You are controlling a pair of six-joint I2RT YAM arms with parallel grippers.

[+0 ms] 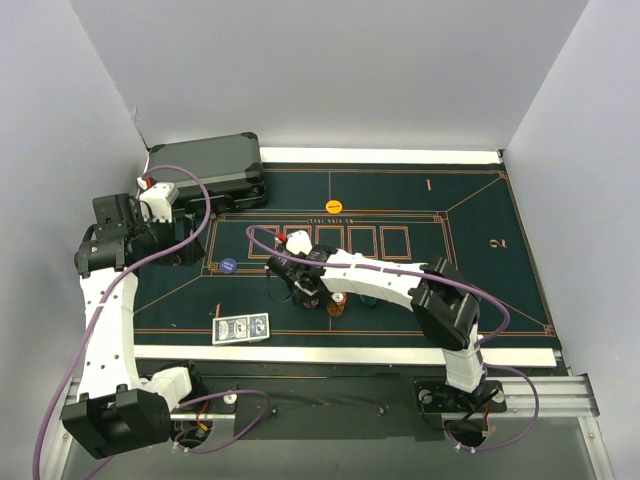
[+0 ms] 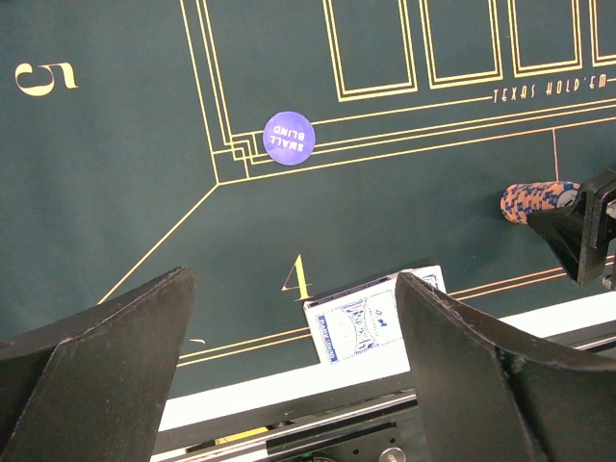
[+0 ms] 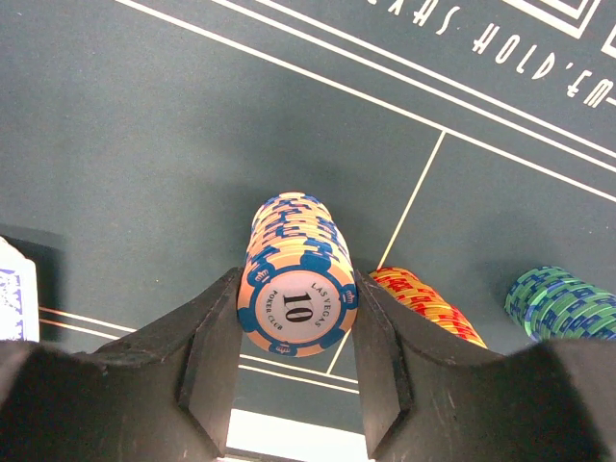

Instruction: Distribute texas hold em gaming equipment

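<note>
Clamping a ridged stack of orange-and-blue chips (image 3: 295, 300), the matte black right fingers (image 3: 214, 380) grip it; left fingers (image 2: 106, 371) gape.

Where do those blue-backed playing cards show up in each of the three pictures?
Top view: the cards lie at the near edge of the mat, left of centre.
Left wrist: the cards sit bottom centre.
Right wrist: a white-and-blue sliver at the far left edge, probably the cards.
Shared landmark: the Texas Hold'em lettering on the mat, in every view, tiny from above.
</note>
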